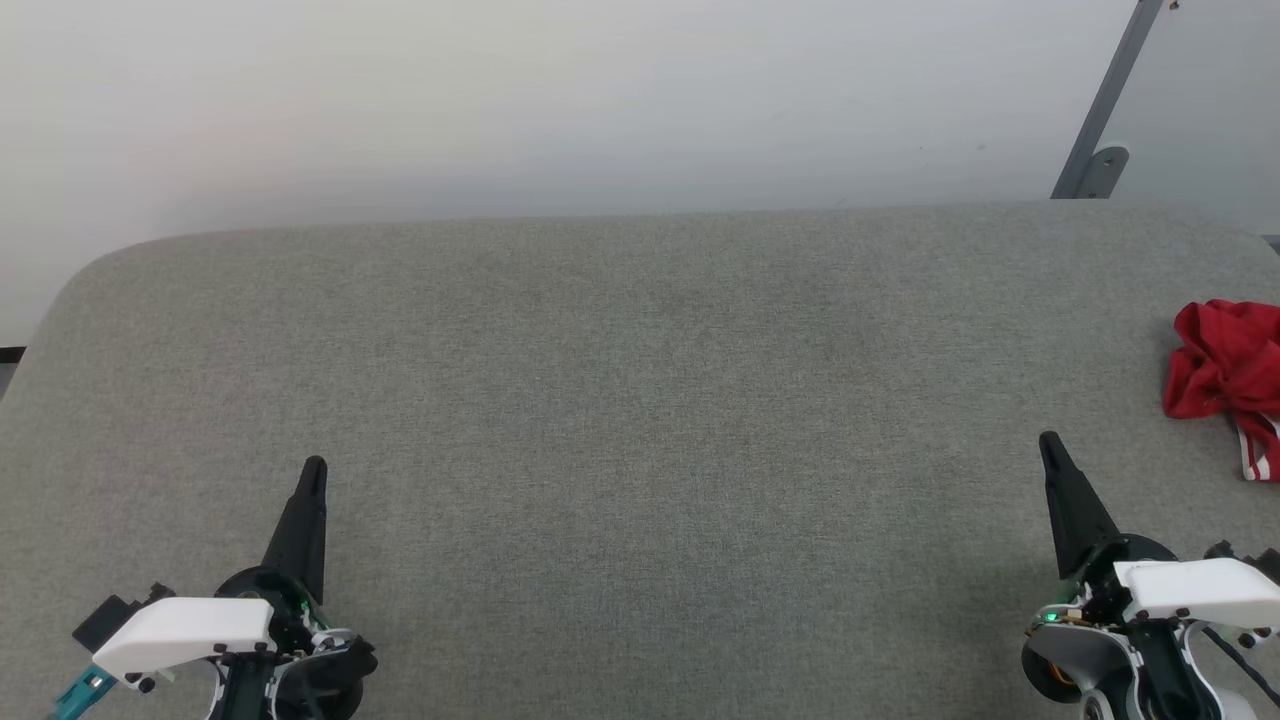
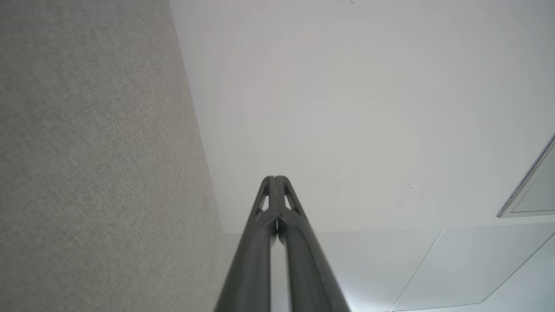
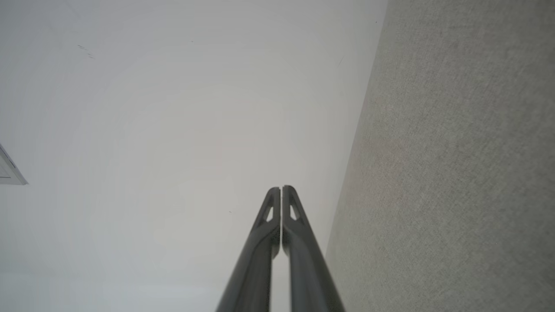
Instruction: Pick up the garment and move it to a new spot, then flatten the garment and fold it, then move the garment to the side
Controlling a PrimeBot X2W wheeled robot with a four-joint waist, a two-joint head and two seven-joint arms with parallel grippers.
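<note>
The garment (image 1: 1228, 372) lies crumpled in a red heap at the right edge of the head view, on the grey table (image 1: 640, 400), with a bit of white-and-red striped trim at its lower side. My right gripper (image 1: 1050, 443) stands shut and empty at the lower right, a short way left of and nearer than the heap. Over at the lower left my left gripper (image 1: 315, 466) is shut too, holding nothing, far from the garment. Each wrist view looks along closed fingers, the left gripper (image 2: 275, 177) and the right gripper (image 3: 281, 187), toward the pale wall.
A white wall (image 1: 600, 100) rises just behind the table's far edge. A grey metal bracket (image 1: 1100, 160) leans against it at the upper right. The table's far-left corner is rounded.
</note>
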